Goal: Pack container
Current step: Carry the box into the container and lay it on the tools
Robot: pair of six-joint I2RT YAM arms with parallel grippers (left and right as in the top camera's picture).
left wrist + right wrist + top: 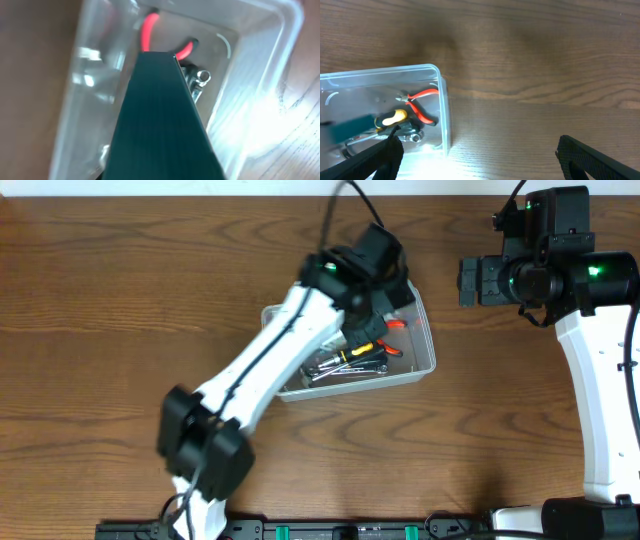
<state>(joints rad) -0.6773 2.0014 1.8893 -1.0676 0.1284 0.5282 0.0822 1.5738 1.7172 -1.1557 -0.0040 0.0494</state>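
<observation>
Where the brown wooden worktop (120,270) reaches its middle, the left hand (380,305) is above the clear rectangular plastic container (428,352). A dark green flat slab (160,125) is held in its fingers. Red-handled pliers (424,93), a yellow-handled screwdriver (395,116) and grey metal tools (342,370) lie inside. The right hand (479,147) hovers well apart to the right, fingers spread wide.

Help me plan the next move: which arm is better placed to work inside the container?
Left. The left gripper is above the container, over the tools; the right gripper hangs open beside it, above the table.
</observation>
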